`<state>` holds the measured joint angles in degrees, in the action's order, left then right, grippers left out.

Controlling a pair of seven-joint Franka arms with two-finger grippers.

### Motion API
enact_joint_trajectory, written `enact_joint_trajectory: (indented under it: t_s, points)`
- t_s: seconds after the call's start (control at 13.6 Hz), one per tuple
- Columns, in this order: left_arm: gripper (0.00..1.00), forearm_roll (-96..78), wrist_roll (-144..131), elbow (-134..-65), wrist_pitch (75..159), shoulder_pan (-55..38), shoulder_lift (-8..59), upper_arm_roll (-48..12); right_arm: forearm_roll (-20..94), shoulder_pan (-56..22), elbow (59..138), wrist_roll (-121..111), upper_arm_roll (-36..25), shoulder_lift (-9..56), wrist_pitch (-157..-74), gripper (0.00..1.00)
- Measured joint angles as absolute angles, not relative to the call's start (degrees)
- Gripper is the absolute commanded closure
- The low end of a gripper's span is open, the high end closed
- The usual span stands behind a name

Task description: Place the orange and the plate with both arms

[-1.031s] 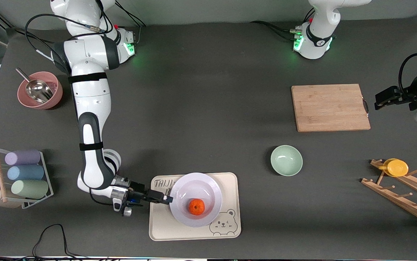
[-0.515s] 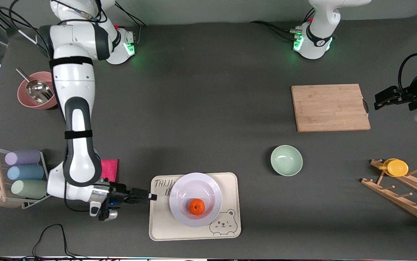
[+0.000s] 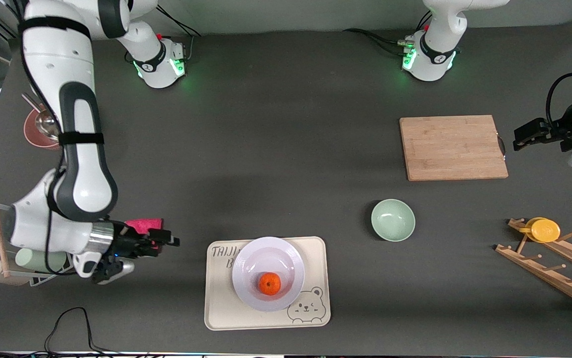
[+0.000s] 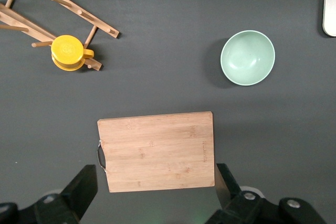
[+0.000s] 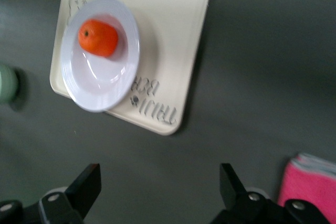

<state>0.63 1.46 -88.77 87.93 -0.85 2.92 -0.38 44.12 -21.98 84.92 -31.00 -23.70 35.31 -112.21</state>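
The orange (image 3: pixel 269 283) lies in the pale lavender plate (image 3: pixel 286 258), which sits on the cream bear tray (image 3: pixel 316 278). Both also show in the right wrist view: the orange (image 5: pixel 98 38) in the plate (image 5: pixel 100 90). My right gripper (image 3: pixel 166 242) is open and empty, above the bare table between the tray and the cup rack, apart from the plate. My left gripper (image 3: pixel 520 139) is open and empty, up in the air off the handle end of the wooden cutting board (image 3: pixel 452 147); the left arm waits there.
A mint-green bowl (image 3: pixel 393 220) stands between tray and cutting board. A wooden rack with a yellow cup (image 3: pixel 544 230) is at the left arm's end. A pink cloth (image 3: pixel 143 226), a cup rack (image 3: pixel 32 238) and a pink bowl with a scoop (image 3: pixel 37 132) are at the right arm's end.
My right gripper has let go of the plate's rim and drawn away from the tray toward the cup rack, uncovering part of the pink cloth. Plate, orange and left arm have not moved.
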Motion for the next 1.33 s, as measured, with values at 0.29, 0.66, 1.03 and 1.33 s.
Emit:
enact_joint_trajectory:
  t_s: [0.29,0.66,1.03,1.33]
  points:
    - [0.00,0.63,1.46,-88.75,87.93,-0.86,2.91,-0.38,30.88,-22.04,92.25,-29.84,-26.76,25.93,-109.06,0.00]
    - [0.00,0.63,1.46,-88.75,87.93,-0.87,2.92,-0.38,21.03,-22.07,93.09,-22.39,-28.94,20.80,-101.54,0.00]
    - [0.00,0.62,1.46,-88.75,87.93,-0.89,2.91,-0.38,19.82,-22.12,92.59,-21.98,-29.70,19.21,-98.81,0.00]
    - [0.00,0.62,1.46,-88.75,87.93,-0.90,2.91,-0.38,10.29,-23.99,90.89,-15.25,-30.11,18.27,-96.29,0.00]
